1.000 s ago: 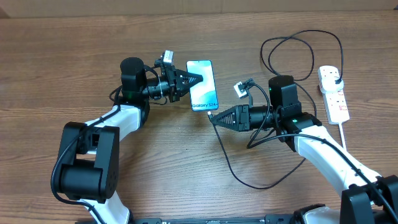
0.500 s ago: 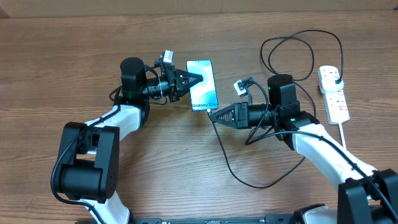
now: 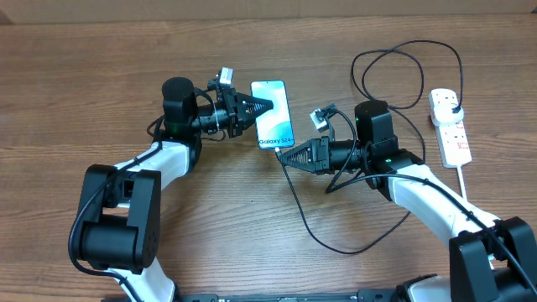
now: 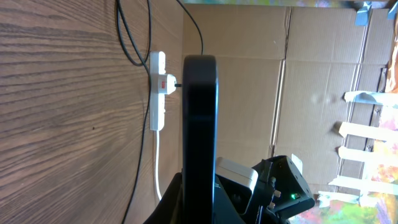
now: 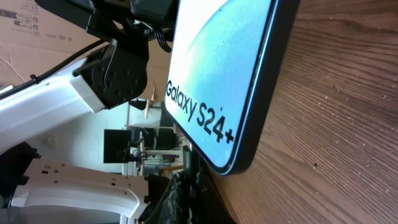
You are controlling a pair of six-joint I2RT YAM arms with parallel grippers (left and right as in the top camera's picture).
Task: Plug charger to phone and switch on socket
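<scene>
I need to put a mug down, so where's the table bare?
Bare wood: the far left of the table, beyond the left arm, and the near middle, left of the charger cable. Crowded between phone, right gripper and socket.

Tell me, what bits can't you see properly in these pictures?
- The charger tip: in the overhead view the right end effector covers it, so I cannot tell if it is inside the phone.
- The socket switches: too small in the overhead view to read on or off.
- The phone screen: the left wrist view shows only its dark edge.
</scene>
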